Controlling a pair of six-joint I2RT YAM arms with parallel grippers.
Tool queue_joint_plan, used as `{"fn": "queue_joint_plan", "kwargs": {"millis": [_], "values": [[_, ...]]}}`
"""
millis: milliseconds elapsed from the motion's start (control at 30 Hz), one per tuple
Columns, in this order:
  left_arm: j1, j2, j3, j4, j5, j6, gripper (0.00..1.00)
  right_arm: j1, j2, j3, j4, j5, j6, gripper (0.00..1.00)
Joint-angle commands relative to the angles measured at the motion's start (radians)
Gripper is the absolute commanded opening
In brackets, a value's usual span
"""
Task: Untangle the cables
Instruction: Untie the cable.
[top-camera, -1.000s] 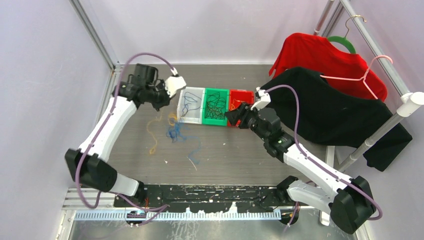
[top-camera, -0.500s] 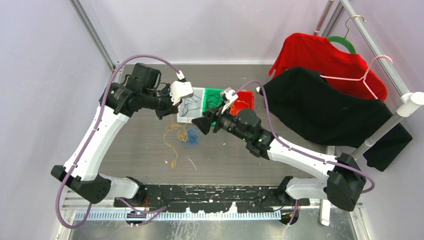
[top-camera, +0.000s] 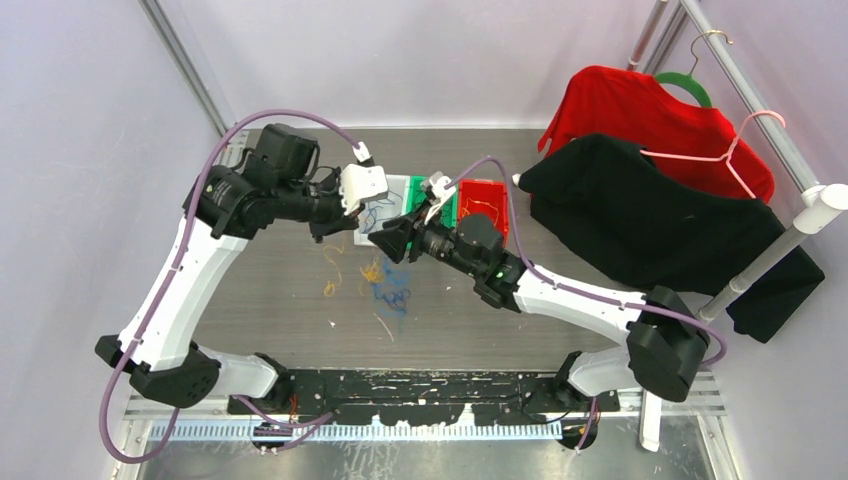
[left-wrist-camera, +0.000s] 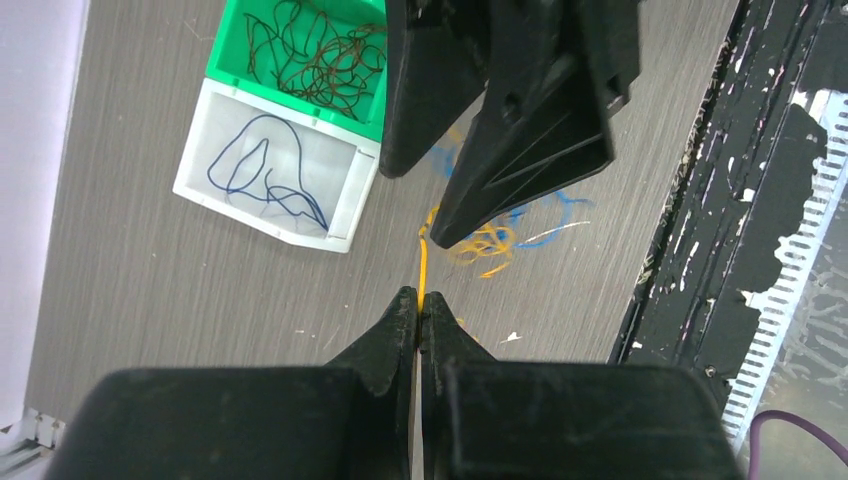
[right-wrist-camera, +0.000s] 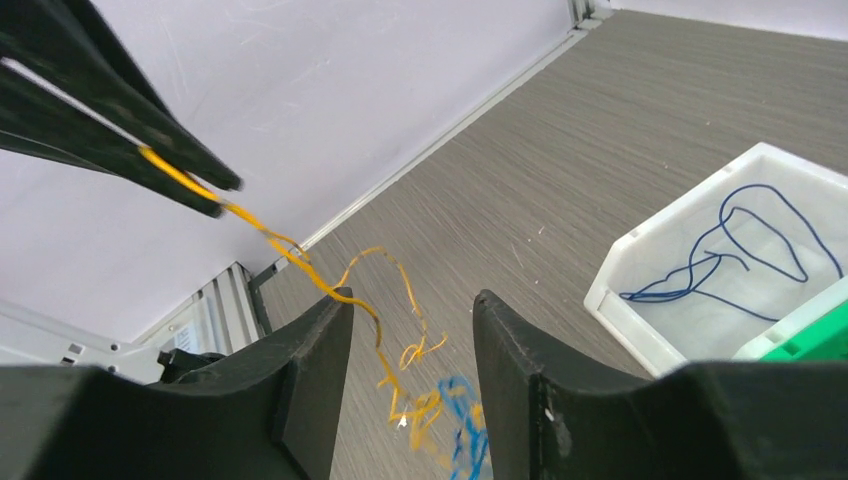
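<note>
My left gripper (left-wrist-camera: 418, 300) is shut on an orange-yellow cable (left-wrist-camera: 423, 265) and holds it up above the table; it also shows in the top view (top-camera: 333, 228). That cable runs down into a tangle of orange-yellow (top-camera: 372, 270) and blue cables (top-camera: 392, 297) on the table. My right gripper (right-wrist-camera: 412, 305) is open and empty. It hangs over the tangle, with the lifted orange cable (right-wrist-camera: 300, 262) crossing its left finger. In the top view the right gripper (top-camera: 385, 240) is just right of the left one.
A white bin (left-wrist-camera: 262, 222) holds a blue cable (left-wrist-camera: 262, 175), a green bin (left-wrist-camera: 290, 97) holds dark cables, and a red bin (top-camera: 483, 184) stands to their right. A red shirt (top-camera: 650, 110) and a black garment (top-camera: 660, 220) hang at the right. A black rail (top-camera: 420, 385) lines the near edge.
My right gripper has swung left from the bins to beside the left gripper. The left gripper has moved up, and the tangle of cables has shifted right.
</note>
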Motion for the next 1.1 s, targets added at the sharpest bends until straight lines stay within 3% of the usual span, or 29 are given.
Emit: {"fn": "queue_joint_plan", "kwargs": {"millis": [0,400,733,900,1067], "values": [[-0.025,-0.008,0.077,-0.007,0.012,-0.035,0.0,0.006,0.042,0.026,0.083,0.026,0.025,0.51],[-0.053,0.044,0.25,-0.113,0.105,-0.049,0.0,0.007,0.227,0.056,0.207,0.096,0.048,0.44],[-0.053,0.089,0.459,-0.155,0.087,-0.035,0.0,0.014,0.25,-0.076,0.244,0.15,0.109,0.4],[-0.053,0.065,0.501,-0.045,-0.021,-0.019,0.0,0.031,0.246,-0.145,0.246,0.175,0.158,0.39],[-0.053,-0.042,0.37,0.267,-0.136,0.003,0.0,0.065,0.263,-0.181,0.231,0.177,0.213,0.39]]}}
